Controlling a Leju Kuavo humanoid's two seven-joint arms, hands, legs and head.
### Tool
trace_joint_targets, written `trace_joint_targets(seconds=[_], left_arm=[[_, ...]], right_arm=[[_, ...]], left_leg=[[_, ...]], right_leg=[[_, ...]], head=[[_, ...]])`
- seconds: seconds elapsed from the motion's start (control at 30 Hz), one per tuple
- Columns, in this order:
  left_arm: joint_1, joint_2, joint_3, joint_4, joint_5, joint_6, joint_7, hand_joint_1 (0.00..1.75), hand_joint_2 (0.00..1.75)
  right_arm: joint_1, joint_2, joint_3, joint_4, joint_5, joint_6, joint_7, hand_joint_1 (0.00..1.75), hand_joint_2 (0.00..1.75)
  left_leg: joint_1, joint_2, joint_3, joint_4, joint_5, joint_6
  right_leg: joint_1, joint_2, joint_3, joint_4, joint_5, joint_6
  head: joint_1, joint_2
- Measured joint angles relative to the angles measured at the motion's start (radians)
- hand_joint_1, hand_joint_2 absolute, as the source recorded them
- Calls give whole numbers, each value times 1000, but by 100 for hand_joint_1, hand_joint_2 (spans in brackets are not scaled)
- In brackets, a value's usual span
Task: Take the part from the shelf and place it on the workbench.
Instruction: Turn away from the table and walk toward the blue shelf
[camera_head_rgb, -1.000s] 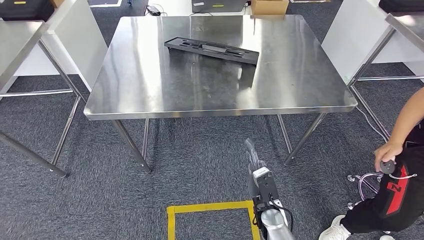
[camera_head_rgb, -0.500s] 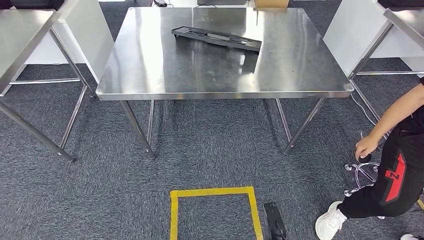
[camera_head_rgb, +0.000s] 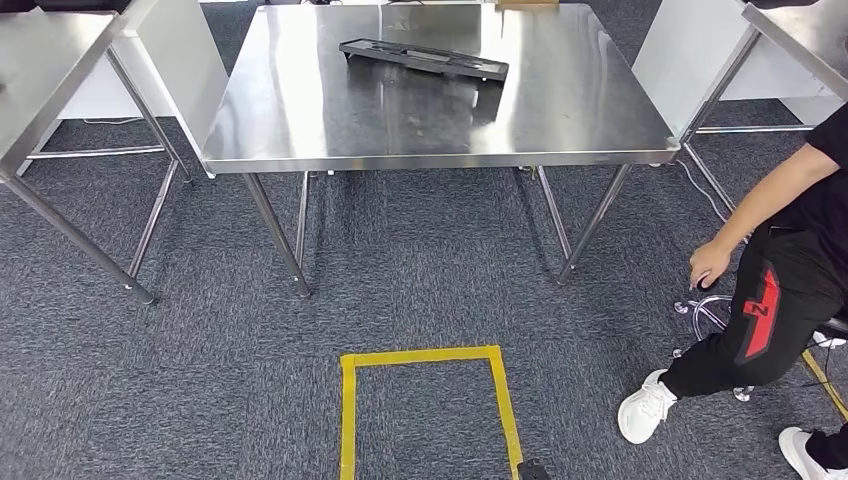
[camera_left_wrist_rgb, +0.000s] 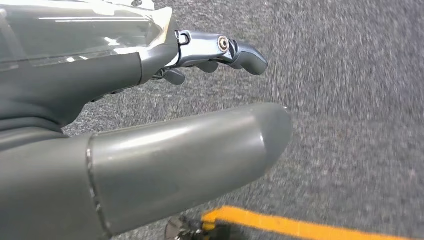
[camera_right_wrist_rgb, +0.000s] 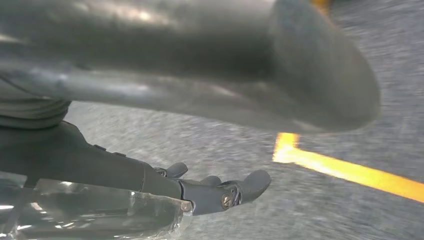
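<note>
Head view: part (camera_head_rgb: 424, 58) sits on workbench (camera_head_rgb: 560, 120) at 12 o'clock; right hand (camera_right_wrist_rgb: 220, 192) drops away, left hand (camera_left_wrist_rgb: 220, 50) hangs, both released; placement looks done.

Grey carpet (camera_head_rgb: 420, 290) (yellow tape (camera_head_rgb: 425, 356)).

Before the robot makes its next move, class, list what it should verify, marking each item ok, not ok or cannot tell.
1. Black part lies flat on the workbench, away from its edges: ok.
2. Left hand holds nothing: ok.
3. Right hand holds nothing: ok.
4. Person is well clear of the robot: not ok, close by on its right.
5. Robot stands inside the yellow tape square: cannot tell.
</note>
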Motion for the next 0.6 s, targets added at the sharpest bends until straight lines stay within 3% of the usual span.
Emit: trace_joint_targets(seconds=[0.03, 0.07, 0.1, 0.17, 0.2, 0.23, 0.27, 0.3, 0.33, 0.37, 0.43, 0.47, 0.53, 0.57, 0.6], left_arm=[[1, 0, 0, 0, 0, 0, 1, 0, 0], [3, -1, 0, 0, 0, 1, 2, 0, 0], [5, -1, 0, 0, 0, 1, 2, 0, 0], [7, -2, 0, 0, 0, 2, 3, 0, 0], [7, -2, 0, 0, 0, 2, 3, 0, 0], [7, -2, 0, 0, 0, 2, 3, 0, 0], [7, -1, 1, 0, 0, 3, 3, 0, 0], [7, -1, 0, 0, 0, 3, 3, 0, 0], [6, -1, 0, 0, 0, 3, 3, 0, 0], [4, -1, 0, 0, 0, 3, 3, 0, 0], [0, -2, 0, 0, 0, 3, 3, 0, 0], [-1, -2, 0, 0, 0, 3, 3, 0, 0], [0, -3, 0, 0, 0, 3, 2, 0, 0], [1, -4, 0, 0, 0, 3, 2, 0, 0], [2, -4, 0, 0, 0, 3, 2, 0, 0]], right_arm=[[5, -1, 5, 4, 5, 3, 11, 0, 0], [11, -2, 9, 7, 9, 6, 19, 0, 0], [17, -3, 13, 10, 12, 8, 23, 0, 0], [24, -4, 21, 13, 14, 9, 26, 0, 0], [27, -4, 24, 15, 15, 9, 26, 0, 0], [28, -4, 27, 16, 15, 10, 26, 0, 0], [29, -4, 29, 18, 16, 10, 26, 0, 0], [30, -4, 30, 19, 16, 10, 26, 0, 0], [30, -4, 31, 20, 16, 10, 27, 0, 0], [29, -5, 32, 21, 16, 10, 27, 0, 0], [28, -6, 32, 21, 16, 10, 27, 0, 0], [28, -6, 32, 22, 16, 10, 27, 0, 0], [30, -8, 33, 25, 16, 10, 27, 0, 0], [32, -9, 33, 26, 16, 10, 27, 0, 0], [33, -9, 33, 28, 16, 10, 27, 0, 0]], left_leg=[[2, -1, -6, 4, -11, -5], [5, -2, -14, 23, -45, -10], [7, -3, -26, 62, -98, -14], [9, -6, -48, 188, -209, -22], [10, -8, -52, 247, -232, -27], [12, -8, -45, 284, -227, -31], [15, -7, -23, 288, -204, -34], [18, -7, 16, 259, -177, -37], [23, -8, 68, 202, -165, -40], [24, -9, 122, 130, -173, -42], [21, -13, 184, 33, -206, -33], [15, -15, 189, 17, -212, -24], [10, -9, 170, 13, -196, 3], [8, -6, 158, 11, -184, 16], [8, -3, 143, 9, -171, 26]], right_leg=[[-5, -2, -10, -1, 13, -11], [-11, -4, -22, -1, 27, -22], [-16, -7, -36, -1, 42, -31], [-13, -10, -68, 2, 69, -39], [-12, -11, -84, 5, 82, -38], [-13, -12, -102, 10, 94, -36], [-14, -13, -119, 18, 103, -31], [-16, -13, -139, 28, 111, -25], [-18, -14, -157, 41, 116, -19], [-17, -14, -174, 56, 119, -14], [-12, -15, -195, 78, 128, 0], [-9, -15, -201, 80, 135, 9], [-9, -13, -208, 83, 141, 23], [-9, -12, -218, 99, 122, 23], [-11, -10, -231, 132, 85, 18]], head=[[-1, 0], [-2, 0], [-3, 0], [-5, 0], [-5, 0], [-5, 0], [-5, 0], [-5, 0], [-5, 0], [-5, 0], [-3, 0], [-1, 0], [0, 0], [1, 0], [1, 0]])
